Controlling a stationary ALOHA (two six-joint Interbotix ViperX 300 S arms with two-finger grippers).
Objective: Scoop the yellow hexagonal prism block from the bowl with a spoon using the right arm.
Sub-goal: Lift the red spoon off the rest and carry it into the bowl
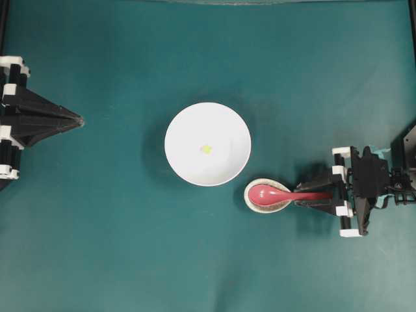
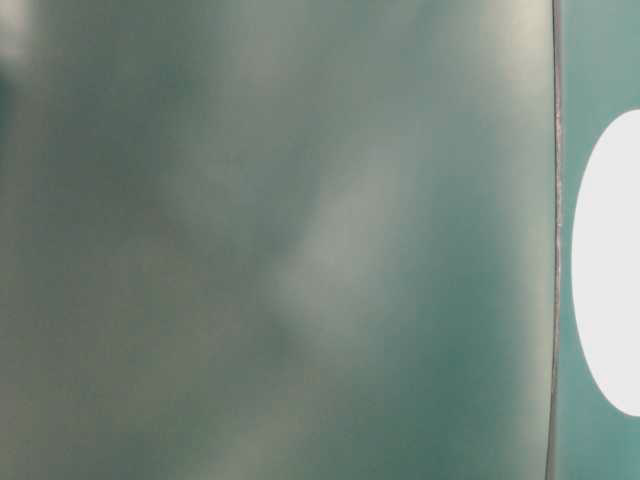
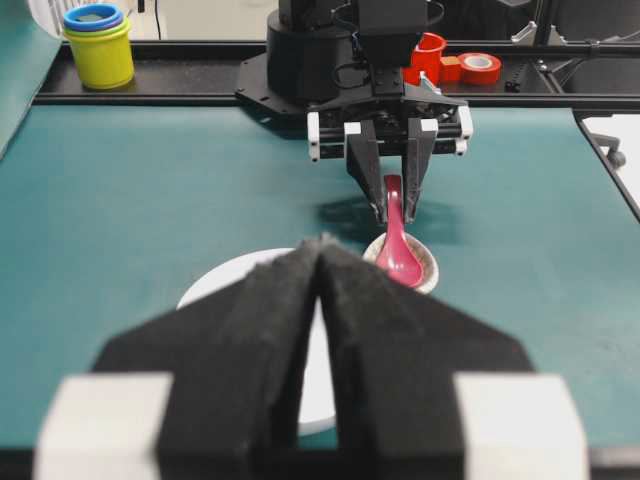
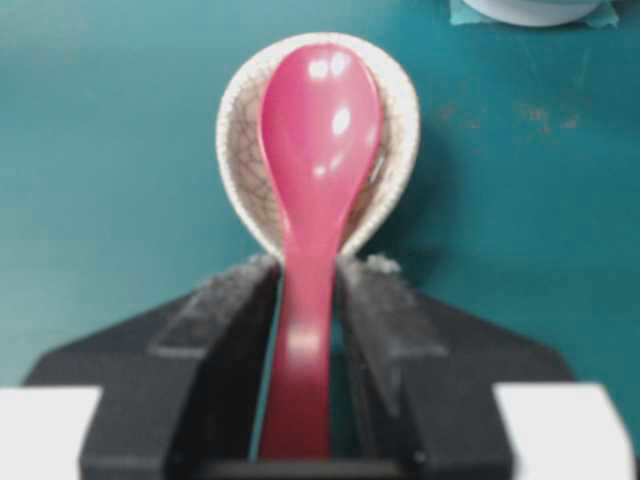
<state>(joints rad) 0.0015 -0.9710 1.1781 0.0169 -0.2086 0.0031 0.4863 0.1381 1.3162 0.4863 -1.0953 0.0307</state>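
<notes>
Teal table [image 1: 117, 247], carrying white bowl [image 1: 188, 162] at centre and speckled spoon rest [image 1: 250, 198] just beside its rim.

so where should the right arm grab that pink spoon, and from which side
By the handle, coming from the end away from the bowl. The spoon has its scoop sitting in the spoon rest, while the straight, narrow handle sticks out towards the right gripper, free to pinch.

Teal tabletop [image 1: 97, 247]; black rail [image 3: 150, 82] along far edge.
</notes>
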